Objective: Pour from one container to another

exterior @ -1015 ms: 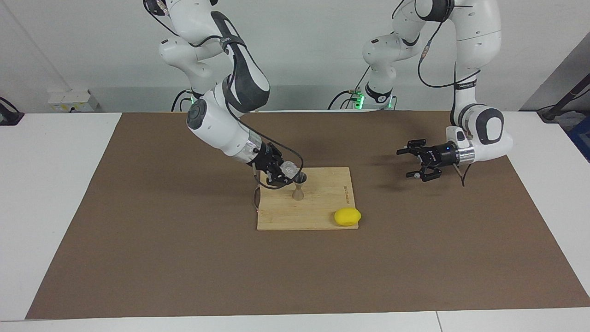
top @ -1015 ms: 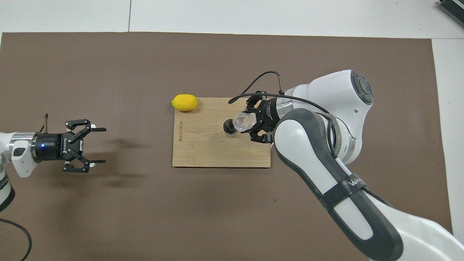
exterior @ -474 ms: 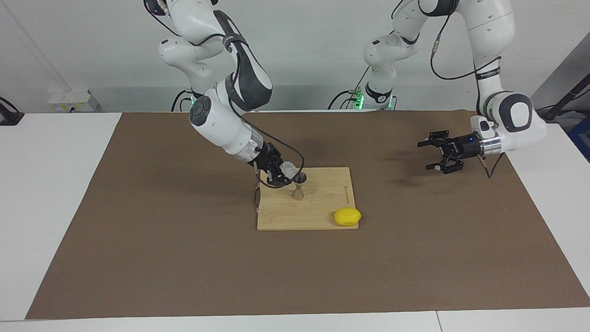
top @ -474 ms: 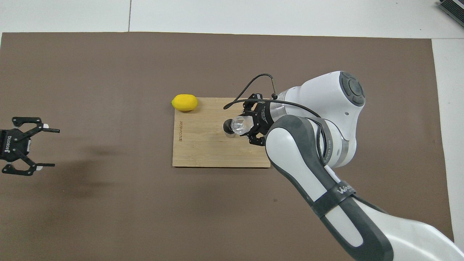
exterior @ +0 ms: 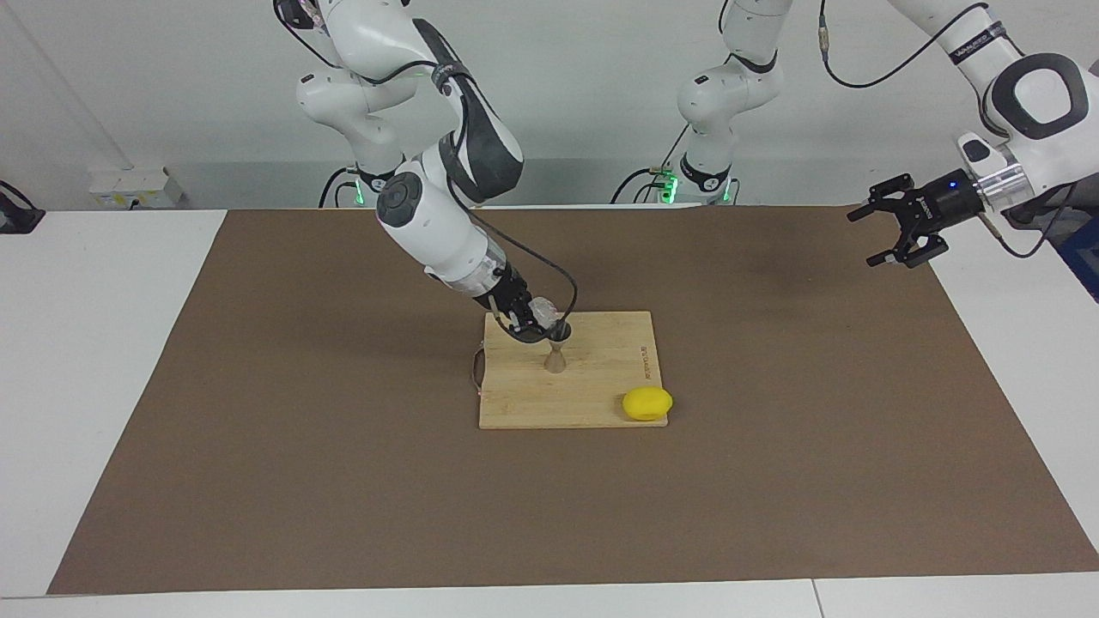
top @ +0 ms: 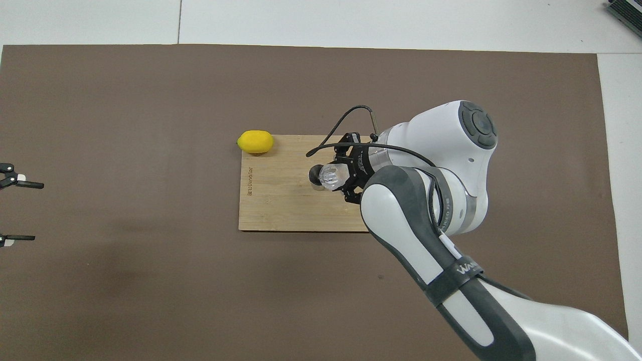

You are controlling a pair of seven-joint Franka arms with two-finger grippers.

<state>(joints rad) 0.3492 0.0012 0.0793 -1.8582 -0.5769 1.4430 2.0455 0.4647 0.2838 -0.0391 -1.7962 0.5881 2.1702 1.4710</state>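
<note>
Right gripper (exterior: 534,324) clenched on clear textured glass cup (top: 333,175), tipped over steel hourglass jigger (exterior: 556,350) to pour; left gripper (exterior: 895,232) open, moving up and away at three o'clock.

Bright, even light; soft shadows

One camera stands high across the table and faces the two robots, so it sees both arms, their bases and the wall. The other camera hangs above the robots' own end and looks steeply down and forward; it seems a little nearer to the table. Both views share the brown mat (exterior: 343,481) (top: 125,301) and the wooden board (exterior: 601,395) (top: 281,210). They are turned half a turn to each other.
</note>
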